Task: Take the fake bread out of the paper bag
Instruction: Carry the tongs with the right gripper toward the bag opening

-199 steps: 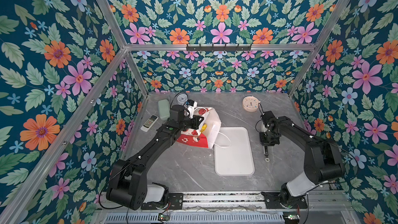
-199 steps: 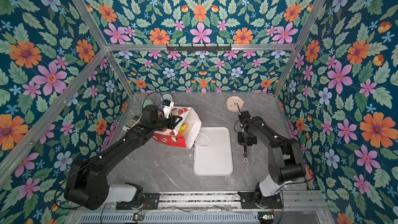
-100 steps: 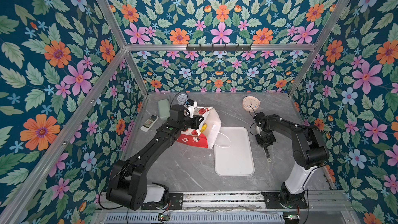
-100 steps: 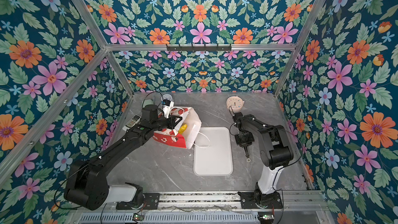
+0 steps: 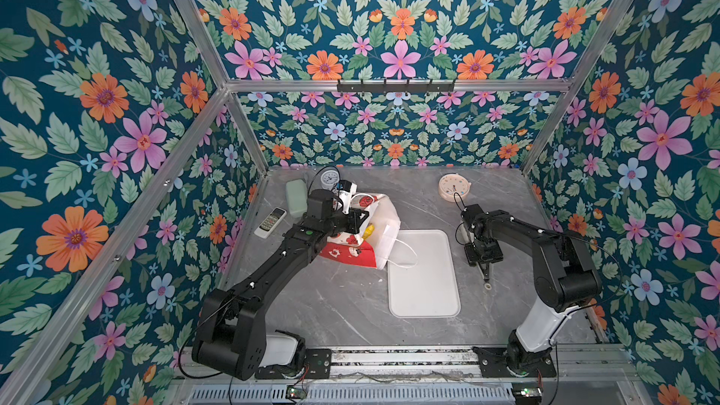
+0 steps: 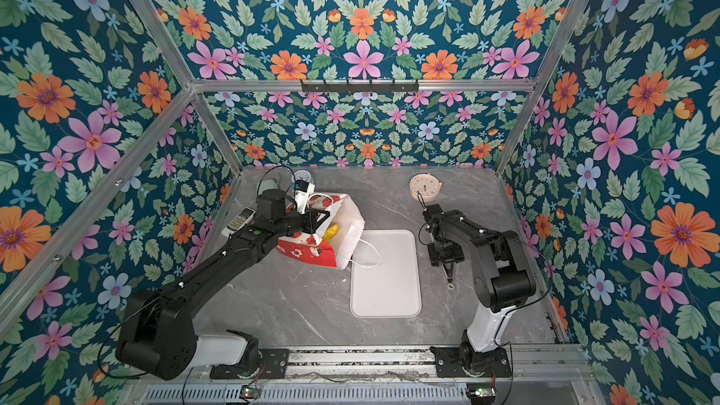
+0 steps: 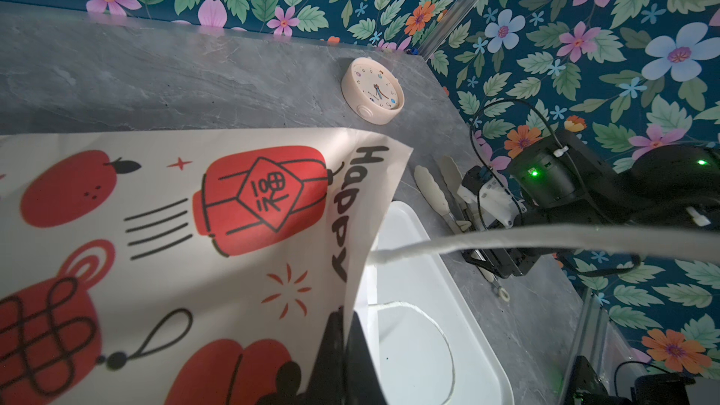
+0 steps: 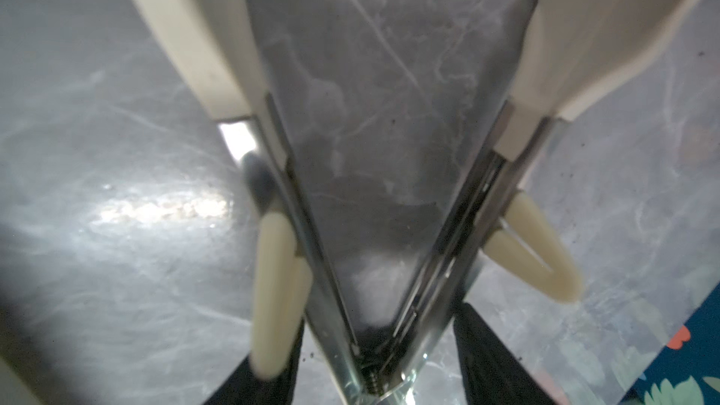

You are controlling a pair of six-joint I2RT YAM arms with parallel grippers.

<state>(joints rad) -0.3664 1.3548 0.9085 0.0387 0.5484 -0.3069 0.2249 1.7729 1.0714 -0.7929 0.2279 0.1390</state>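
The paper bag [image 5: 386, 220] [image 6: 311, 254] lies on its side at the back left, its mouth facing the white tray. One glossy yellow piece of the fake bread [image 5: 368, 231] [image 6: 331, 232] shows inside the mouth; anything else in the bag is hidden. My left gripper [image 5: 360, 215] [image 7: 343, 329] is shut on the bag's upper mouth edge [image 7: 362, 235] and holds it up. My right gripper [image 5: 483, 257] [image 8: 374, 344] is right of the tray, with metal tongs [image 8: 393, 227] [image 7: 440, 196] between its fingers near their hinge. The tongs' cream-tipped arms are spread apart.
The white tray [image 5: 422, 278] [image 6: 385, 282] lies in the middle, with a bag cord handle [image 5: 405, 257] draped on its far-left corner. A cream clock [image 5: 454, 190] sits at the back right. A remote [image 5: 270, 222], a green case [image 5: 296, 198] and a small dial [image 5: 331, 180] are at the back left.
The right gripper's fingers have widened and the tongs' arms have sprung apart. The right arm's elbow has folded inward. The left gripper and bag have stayed put.
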